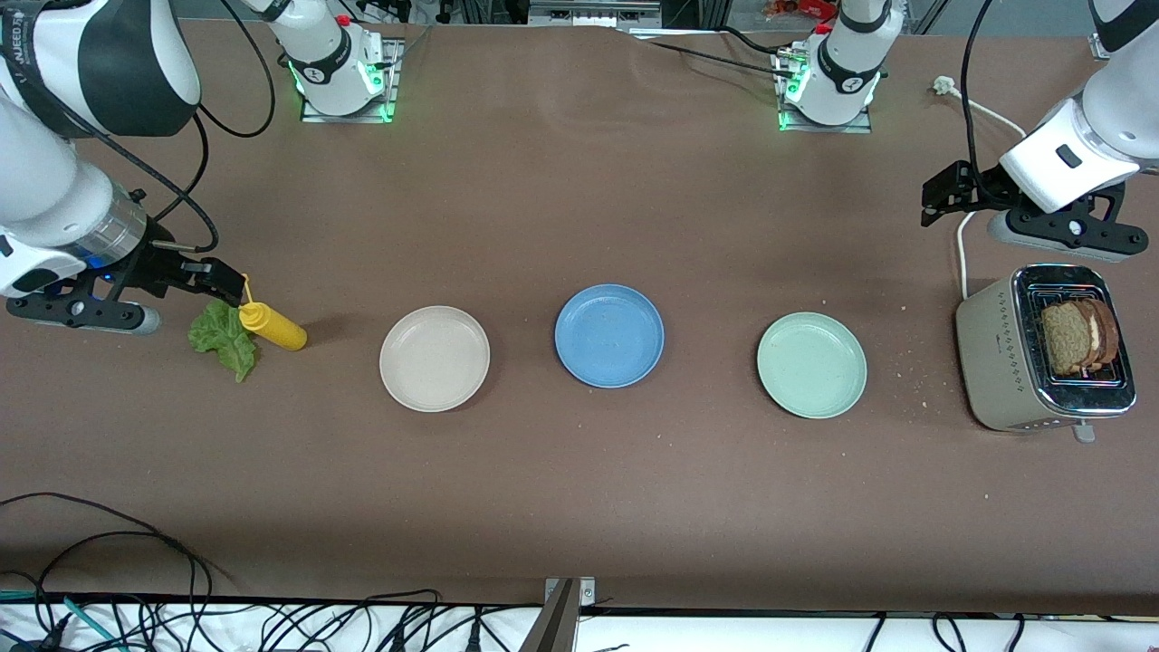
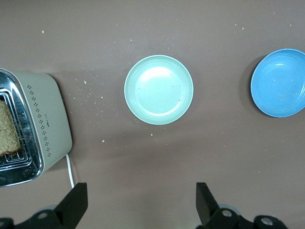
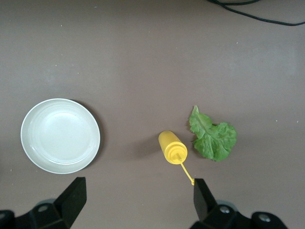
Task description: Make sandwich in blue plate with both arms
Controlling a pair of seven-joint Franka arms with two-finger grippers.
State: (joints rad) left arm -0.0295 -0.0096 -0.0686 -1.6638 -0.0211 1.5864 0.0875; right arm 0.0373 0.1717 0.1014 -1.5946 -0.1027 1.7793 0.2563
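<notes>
The blue plate (image 1: 608, 335) lies empty at the table's middle and also shows in the left wrist view (image 2: 281, 82). Two toasted bread slices (image 1: 1077, 337) stand in a toaster (image 1: 996, 362) at the left arm's end; one slice shows in the left wrist view (image 2: 7, 129). A green lettuce leaf (image 1: 222, 337) lies at the right arm's end and shows in the right wrist view (image 3: 213, 138). My left gripper (image 1: 933, 201) is open and empty (image 2: 141, 205) over bare table beside the toaster. My right gripper (image 1: 226, 282) is open and empty (image 3: 138, 202) over the table beside the lettuce.
A yellow squeeze bottle (image 1: 272, 326) lies beside the lettuce, its nozzle strap close to one of the right gripper's fingers (image 3: 202, 195). A beige plate (image 1: 435, 359) and a pale green plate (image 1: 811, 364) flank the blue plate. A white cable (image 1: 962, 254) runs from the toaster. Crumbs lie beside the toaster.
</notes>
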